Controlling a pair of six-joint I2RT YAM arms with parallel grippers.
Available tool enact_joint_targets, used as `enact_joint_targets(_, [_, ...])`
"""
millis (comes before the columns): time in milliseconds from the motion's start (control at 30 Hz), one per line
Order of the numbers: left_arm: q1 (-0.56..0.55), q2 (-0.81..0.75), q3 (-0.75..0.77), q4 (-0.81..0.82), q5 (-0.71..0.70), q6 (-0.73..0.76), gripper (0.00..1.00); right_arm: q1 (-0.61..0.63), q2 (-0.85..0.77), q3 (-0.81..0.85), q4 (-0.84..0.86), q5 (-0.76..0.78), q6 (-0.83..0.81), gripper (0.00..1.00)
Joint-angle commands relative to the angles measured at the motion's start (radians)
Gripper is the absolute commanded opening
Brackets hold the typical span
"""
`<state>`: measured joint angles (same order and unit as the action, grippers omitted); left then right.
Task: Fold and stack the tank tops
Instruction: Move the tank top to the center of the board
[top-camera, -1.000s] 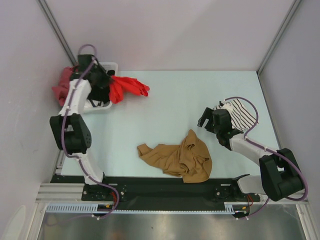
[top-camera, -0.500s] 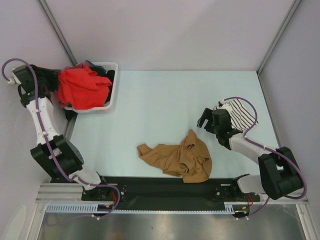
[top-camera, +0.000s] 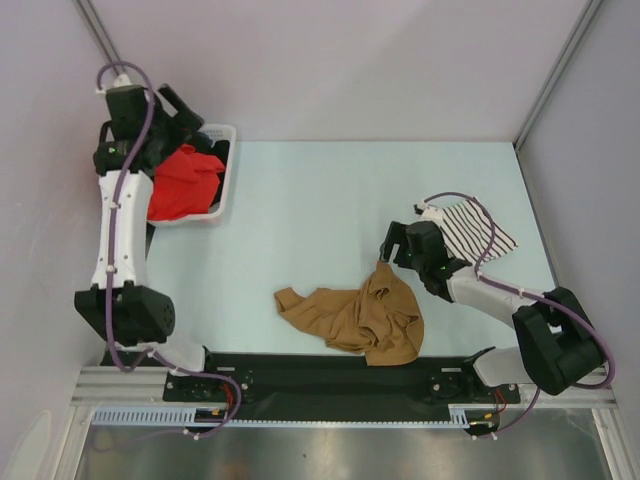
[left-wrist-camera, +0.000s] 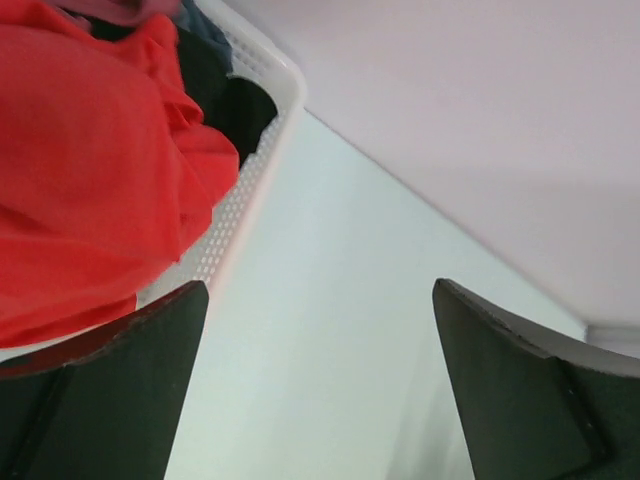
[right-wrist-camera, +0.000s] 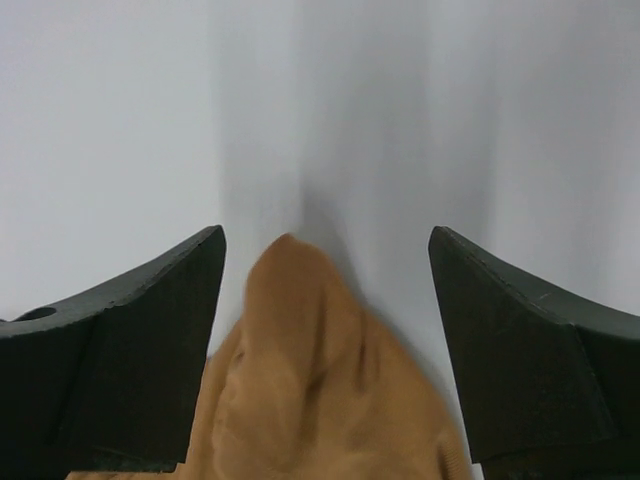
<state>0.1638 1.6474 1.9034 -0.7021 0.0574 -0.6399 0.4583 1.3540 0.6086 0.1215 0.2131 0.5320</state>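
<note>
At far left the left arm stands tall, its wrist bent over the white basket at the table's far left corner. The left gripper hangs above the basket's far edge; in its wrist view the fingers are spread wide with nothing between them, only the basket rim and bare table below. A red cloth fills most of the basket and humps above its rim, and the wrist view shows something dark tucked beside the red cloth, perhaps another garment, though it is too shadowed to say. Toward the middle near edge the tan top lies on the table in a crumpled heap, unfolded, one corner trailing left and a narrow peak pointing to the far side. The right gripper sits low just at that peak, jaws apart; in its wrist view the tan top rises into the gap between the two fingers, and no grip has closed on it. Behind the right wrist the striped top lies on the table folded in a flat rectangle, well apart from the tan one, with a purple cable arching over it.
</note>
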Motion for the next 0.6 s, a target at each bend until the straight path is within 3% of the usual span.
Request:
enact_joint_targets(0, [-0.101,-0.141,-0.093,-0.037,-0.143,0.181,1.00,0.071,0.002,0.056,0.004,0.080,-0.075,0.86])
enact_joint_targets(133, [-0.217,-0.221,-0.243,-0.094,-0.162,0.235,1.00,0.094,0.000,0.091,-0.061,0.072,-0.073,0.79])
enact_joint_targets(267, [-0.345,-0.351,-0.444,-0.066,-0.106,0.252,1.00,0.121,-0.004,0.195,-0.339,0.062,0.006,0.77])
enact_joint_targets(433, [-0.518,-0.593,-0.833,0.164,-0.130,0.180,1.00,0.227,-0.098,0.168,-0.473,0.031,0.055,0.81])
enact_joint_targets(567, [-0.581,-0.690,-1.015,0.263,-0.163,0.122,1.00,0.266,-0.073,0.152,-0.539,0.029,0.074,0.80])
